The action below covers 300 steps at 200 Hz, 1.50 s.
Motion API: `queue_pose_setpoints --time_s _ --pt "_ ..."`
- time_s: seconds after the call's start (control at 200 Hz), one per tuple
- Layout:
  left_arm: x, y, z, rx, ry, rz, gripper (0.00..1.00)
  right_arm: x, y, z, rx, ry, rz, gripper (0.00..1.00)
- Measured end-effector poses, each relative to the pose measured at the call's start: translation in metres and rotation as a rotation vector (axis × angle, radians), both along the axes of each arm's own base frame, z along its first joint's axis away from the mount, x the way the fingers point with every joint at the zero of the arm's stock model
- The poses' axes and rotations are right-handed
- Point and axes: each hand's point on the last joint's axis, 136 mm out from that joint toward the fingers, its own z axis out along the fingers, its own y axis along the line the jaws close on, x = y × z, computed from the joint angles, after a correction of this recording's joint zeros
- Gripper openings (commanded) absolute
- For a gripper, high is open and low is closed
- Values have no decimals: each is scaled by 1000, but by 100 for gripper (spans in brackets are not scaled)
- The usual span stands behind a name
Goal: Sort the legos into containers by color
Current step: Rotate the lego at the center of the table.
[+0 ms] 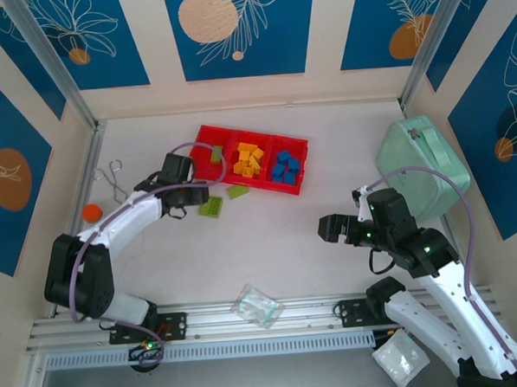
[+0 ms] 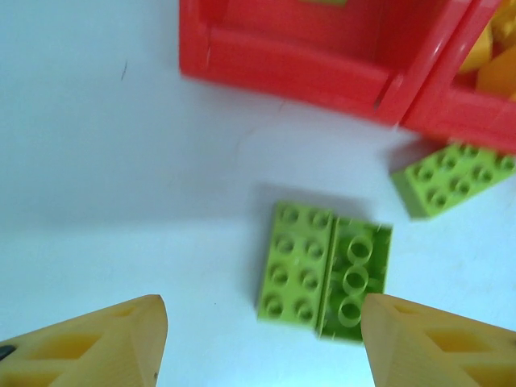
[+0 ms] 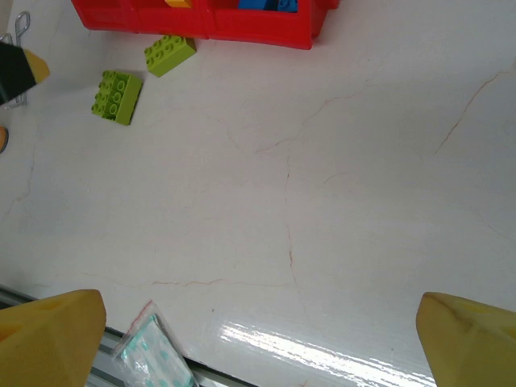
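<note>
Paired green bricks [image 2: 324, 270] lie on the bench [image 2: 121, 201] just before the tray [image 2: 290, 64], a third brick [image 2: 451, 176] beside its wall. The left hand [image 2: 262, 339] hovers above, fingers [image 2: 97, 347] apart, empty. One of the fingers overlaps the pair's edge, so descending may tip them. The right hand [image 3: 258, 339] gapes, well away from the tray.

You have nothing to read here: no word, number or brand can be made out on the red tray [image 3: 242, 31], the bricks [image 2: 302, 270] or the clear bag [image 1: 257, 305]. The wall panels [image 1: 237, 30] carry leaf-and-circle patterns, not lettering.
</note>
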Motion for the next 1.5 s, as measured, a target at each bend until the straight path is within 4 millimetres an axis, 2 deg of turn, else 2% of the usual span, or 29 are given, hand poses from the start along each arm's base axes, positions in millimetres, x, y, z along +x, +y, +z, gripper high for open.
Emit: queue_pose_setpoints --time_s 0.09,0.22,0.425,0.825,0.98,1.281,1.371,1.501 --pt "-15 6 -10 2 21 8 66 0 1 -1 -2 3 6 99" --pt "-25 8 -26 10 65 7 66 -1 3 -1 -4 3 14 99" --pt "-26 -1 -49 -8 127 -13 66 -4 4 -2 -15 5 24 99" --pt "-27 -29 -69 37 184 -85 65 -7 3 -6 -45 12 18 99" --pt "-19 -46 -67 64 172 -117 65 -7 2 -6 -49 11 19 99" --pt "-13 -93 -63 101 161 -212 65 -7 2 -6 -55 9 18 99" --pt "-11 -100 -61 109 152 -222 65 -7 2 -6 -57 8 19 99" --pt "-12 -99 -61 125 148 -216 66 -8 2 -7 -58 8 23 99"
